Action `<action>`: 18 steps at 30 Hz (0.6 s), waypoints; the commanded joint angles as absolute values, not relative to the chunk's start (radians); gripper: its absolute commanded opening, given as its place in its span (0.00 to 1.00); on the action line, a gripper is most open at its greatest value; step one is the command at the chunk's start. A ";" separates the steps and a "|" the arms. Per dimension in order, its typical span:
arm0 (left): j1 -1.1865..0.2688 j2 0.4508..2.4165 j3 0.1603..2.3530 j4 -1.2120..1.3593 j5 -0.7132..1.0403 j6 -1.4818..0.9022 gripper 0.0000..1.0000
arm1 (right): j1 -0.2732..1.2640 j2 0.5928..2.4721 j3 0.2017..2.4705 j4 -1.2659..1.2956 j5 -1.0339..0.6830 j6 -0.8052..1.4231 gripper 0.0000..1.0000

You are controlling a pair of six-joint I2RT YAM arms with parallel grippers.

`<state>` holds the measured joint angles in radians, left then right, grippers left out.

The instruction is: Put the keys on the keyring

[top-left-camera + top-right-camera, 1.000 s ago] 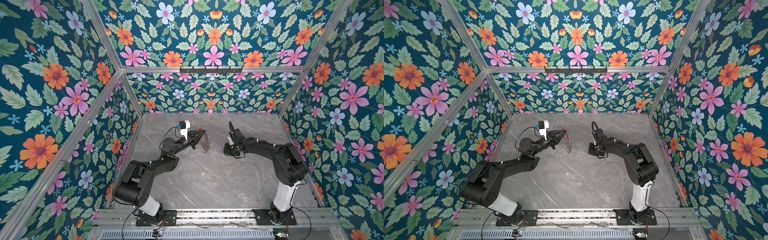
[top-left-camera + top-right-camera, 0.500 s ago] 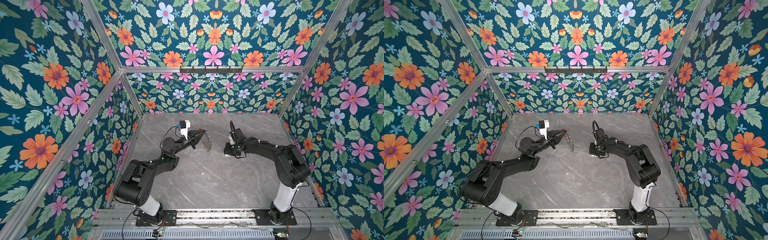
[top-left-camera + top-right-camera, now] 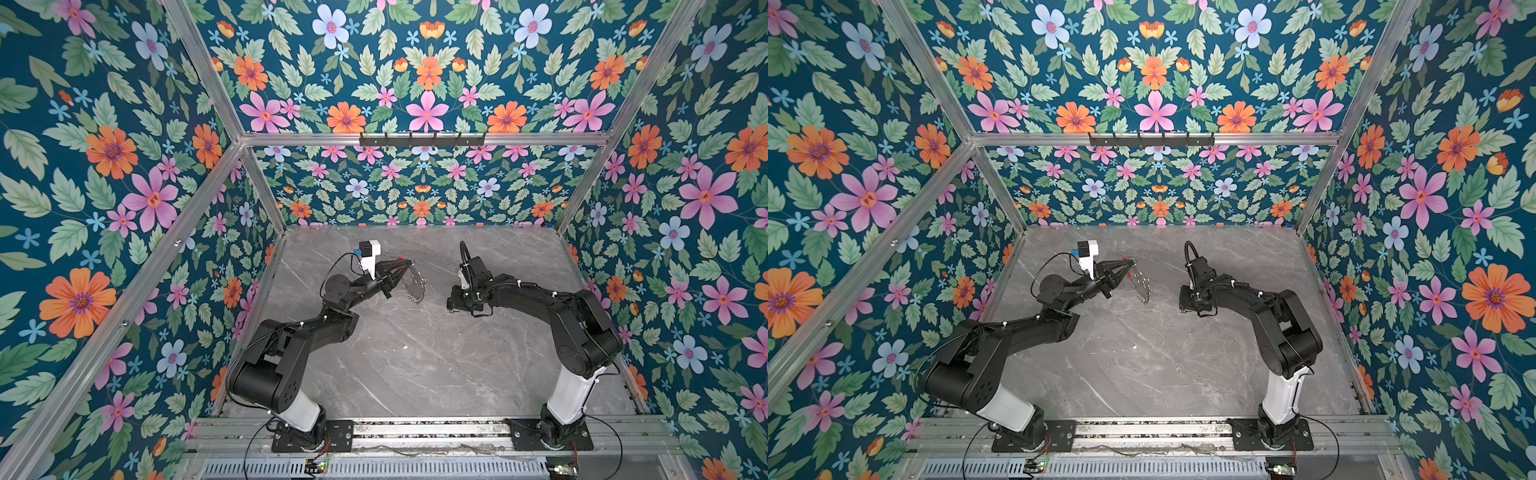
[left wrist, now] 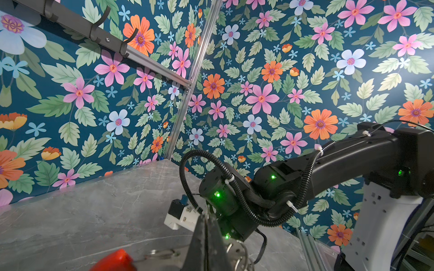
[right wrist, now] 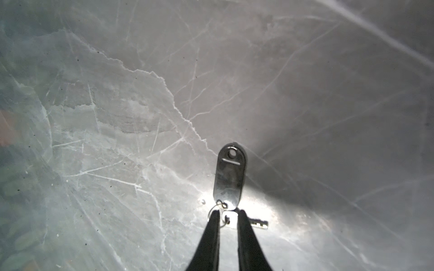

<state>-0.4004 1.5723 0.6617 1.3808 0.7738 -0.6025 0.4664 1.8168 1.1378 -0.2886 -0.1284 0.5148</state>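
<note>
- Left gripper clamps shut on the rim of the keyring, holding the grey disc clear of the table and tilted toward the other arm, seemingly to present its fringe of silver loops
- Right gripper points down at the marble, jaws slightly parted astride the small silver key, not visibly pinching it
- The keys lie flat on the table, black tag stretched beyond the fingertips, well apart from the keyring
- Pickup looks not yet made; the narrow stance suits nipping thin metal off a flat surface
</note>
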 commanded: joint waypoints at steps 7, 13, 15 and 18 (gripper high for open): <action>-0.400 1.560 0.660 1.401 0.776 -0.601 0.00 | 0.561 1.840 1.176 -0.351 0.064 0.388 0.30; -0.400 1.558 0.661 1.390 0.775 -0.594 0.00 | 0.577 1.864 1.201 -0.366 0.105 0.352 0.26; -0.400 1.560 0.662 1.390 0.776 -0.595 0.00 | 0.586 1.873 1.212 -0.378 0.118 0.341 0.25; -0.400 1.560 0.663 1.390 0.776 -0.595 0.00 | 0.598 1.878 1.209 -0.379 0.130 0.330 0.25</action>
<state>-0.4004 1.5642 0.6601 1.3663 0.7738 -0.6018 0.5900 1.8732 1.2064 -0.3511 0.0895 0.3584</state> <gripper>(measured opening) 0.050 0.251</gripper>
